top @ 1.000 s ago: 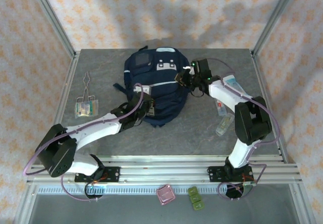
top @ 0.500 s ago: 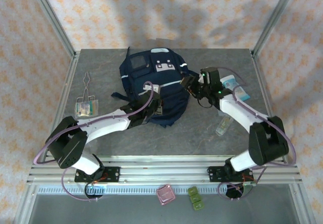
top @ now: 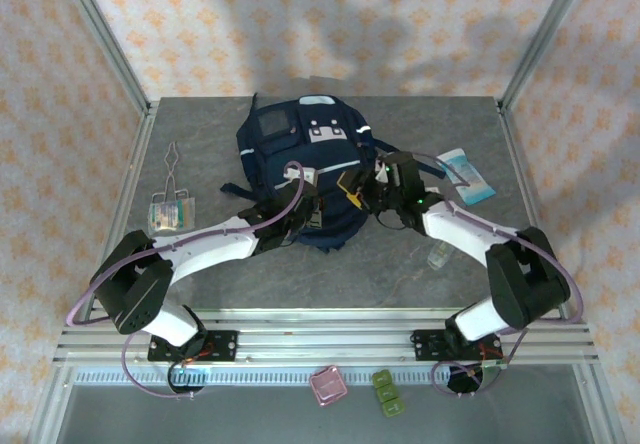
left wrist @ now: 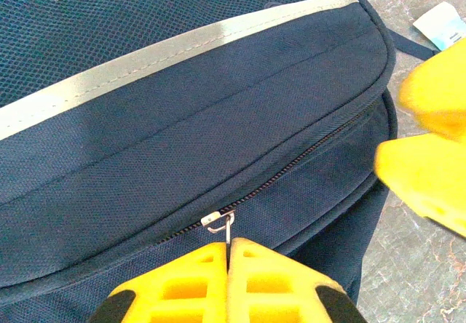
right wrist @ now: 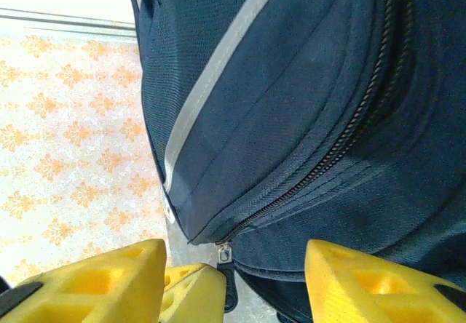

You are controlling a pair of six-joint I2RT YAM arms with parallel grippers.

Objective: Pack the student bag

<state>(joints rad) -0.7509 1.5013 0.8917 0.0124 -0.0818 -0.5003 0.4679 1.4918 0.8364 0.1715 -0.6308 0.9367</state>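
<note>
- Two grippers sit at the near end of the student bag (top: pixel 300 154); the bag lies flat on the table (top: pixel 390 284), upper centre of the top view, with its long axis running toward the top of frame
- left gripper (left wrist: pixel 228 250): clenched on the zipper pull (left wrist: pixel 227 230); the metal tab is pinched between the yellow tips at bottom centre of the left wrist view
- right gripper (right wrist: pixel 233 276): released; jaws apart with a zipper pull tab hanging between them; the bag's rounded corner sits just above the gap in the right wrist view
- key relation: the zipper line (left wrist: pixel 313 156) runs from the pull toward the upper right of the left wrist frame, curving round the corner where the right gripper's fingers (left wrist: pixel 426 177) wait; so the travel axis points from the left tool toward the right tool
- teeth along that stretch look meshed; compartment likely not yet open
- my read: left arm owns the pull, so the right is placed to pin fabric at the corner; risk is the whole bag sliding with the pull
- loose blue-white pack (top: pixel 466 175) lies right of the bag, unpacked
</note>
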